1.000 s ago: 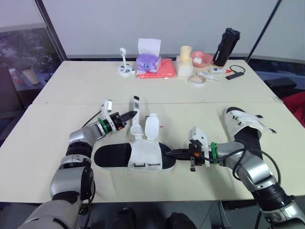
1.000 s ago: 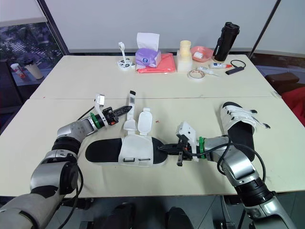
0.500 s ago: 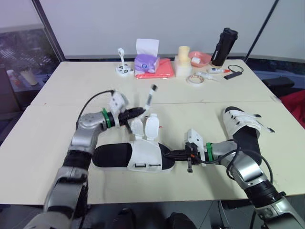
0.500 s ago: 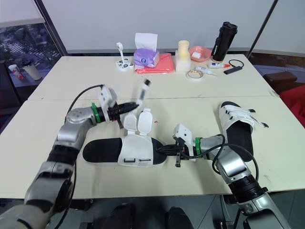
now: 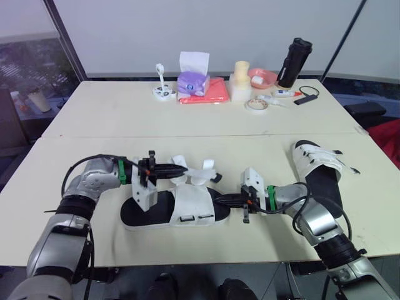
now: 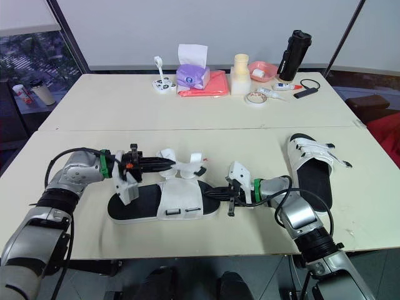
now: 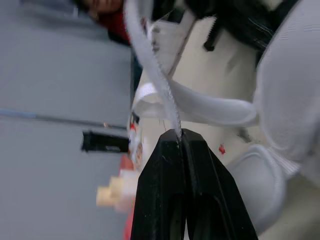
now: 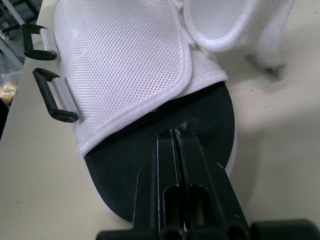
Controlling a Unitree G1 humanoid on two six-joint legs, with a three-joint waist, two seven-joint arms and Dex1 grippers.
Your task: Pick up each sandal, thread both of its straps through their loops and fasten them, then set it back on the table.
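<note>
Your left hand [image 5: 177, 169] pinches one strap [image 7: 150, 65] by its thin edge. Your right hand [image 5: 223, 200] clamps the toe of the sandal [image 5: 187, 205] lying on the counter [image 5: 250, 150]. A hard pull may slip the strap free.

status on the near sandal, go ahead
Left tool shut on a strap, right tool shut on sole edge of the sandal. Both loops empty, on table. Nothing blocking.

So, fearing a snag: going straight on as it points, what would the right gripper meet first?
Likely the sandal's white mesh upper, just beyond the right gripper resting on the black insole.
</note>
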